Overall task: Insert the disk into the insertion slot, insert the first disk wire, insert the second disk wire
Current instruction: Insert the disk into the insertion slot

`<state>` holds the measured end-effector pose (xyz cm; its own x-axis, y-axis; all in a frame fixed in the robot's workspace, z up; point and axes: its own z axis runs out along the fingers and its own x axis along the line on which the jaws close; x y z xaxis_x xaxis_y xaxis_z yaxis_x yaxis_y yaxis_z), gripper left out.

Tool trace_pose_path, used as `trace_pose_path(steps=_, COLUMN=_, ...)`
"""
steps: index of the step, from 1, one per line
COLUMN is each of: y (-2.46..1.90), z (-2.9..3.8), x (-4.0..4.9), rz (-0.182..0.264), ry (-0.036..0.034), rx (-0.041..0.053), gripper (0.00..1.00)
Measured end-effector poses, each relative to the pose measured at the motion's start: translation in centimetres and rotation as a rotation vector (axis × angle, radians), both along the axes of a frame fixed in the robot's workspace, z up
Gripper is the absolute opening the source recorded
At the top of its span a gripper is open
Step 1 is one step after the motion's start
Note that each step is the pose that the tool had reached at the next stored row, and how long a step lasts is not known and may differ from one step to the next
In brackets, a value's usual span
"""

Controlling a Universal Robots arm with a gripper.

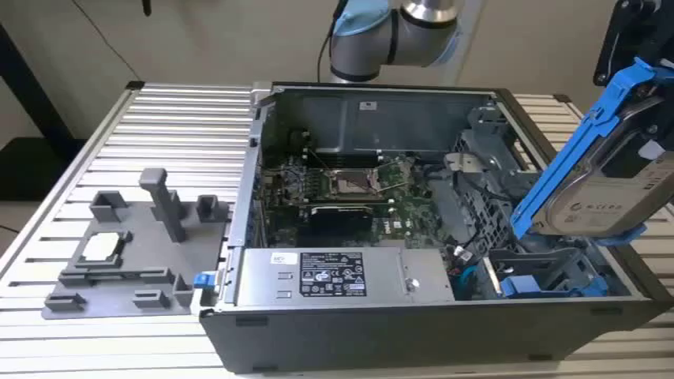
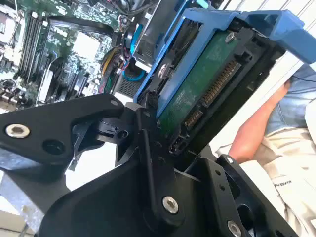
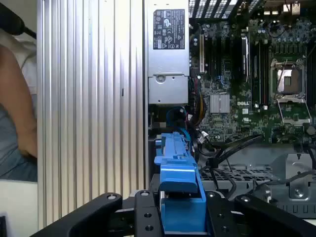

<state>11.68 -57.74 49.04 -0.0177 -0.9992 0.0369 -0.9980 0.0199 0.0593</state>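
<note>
Gripper is closed on the disk, clamping its blue plastic bracket. The disk hangs tilted, clear of the case. The insertion slot, a grey sheet-metal bay, lies below the gripper.

Risk: the tilted disk may catch the bay's thin edge or the loose black cables and jam, and smooth plastic could slip in the jaws.

The disk is flat and silver, with a green board underneath.
</note>
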Motion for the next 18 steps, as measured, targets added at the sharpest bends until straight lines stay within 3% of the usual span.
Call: trace_pose_path(steps=18, y=0.00, z=-0.24, x=0.00, rz=0.002, ry=0.0047, rx=-0.0079, gripper=0.33)
